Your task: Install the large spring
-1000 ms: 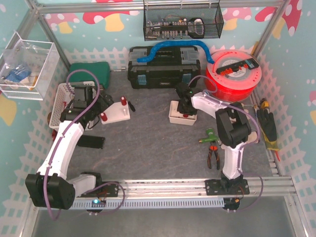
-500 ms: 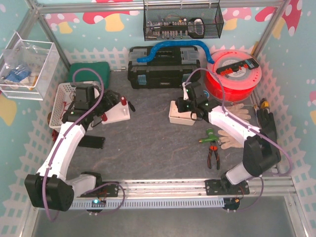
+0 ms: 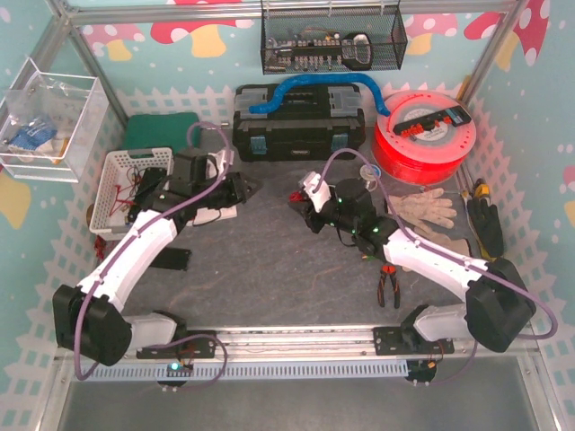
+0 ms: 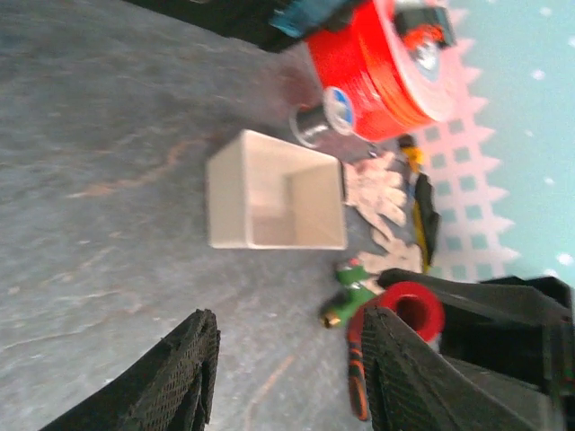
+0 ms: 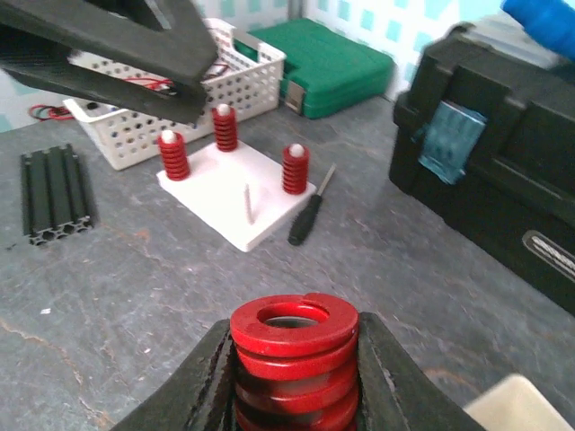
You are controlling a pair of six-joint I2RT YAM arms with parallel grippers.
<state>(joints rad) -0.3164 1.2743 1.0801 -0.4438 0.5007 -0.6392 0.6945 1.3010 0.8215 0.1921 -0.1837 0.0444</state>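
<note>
I am watching the right gripper [image 5: 294,368] clamping the large spring [image 5: 292,346] between both fingers, so it is closed on that bright red coil and is holding it clear of the grey table [image 3: 269,269]. The spring is hanging over the middle of the workspace, between the white base plate [image 5: 235,196] and the white box [image 4: 274,202], touching neither. Through the left wrist camera its open ring end is facing me, just beyond one of the left gripper's fingers. The left gripper [image 4: 287,359] is hovering close to the base plate with its jaws standing apart and only bare table showing between them. On the plate, three shorter red springs [image 5: 173,154] are sitting upright on pegs, and one thin bare pin [image 5: 248,203] is standing among them. A black screwdriver [image 5: 310,217] is lying on the table, touching or just beside the plate's edge; I cannot tell which
</note>
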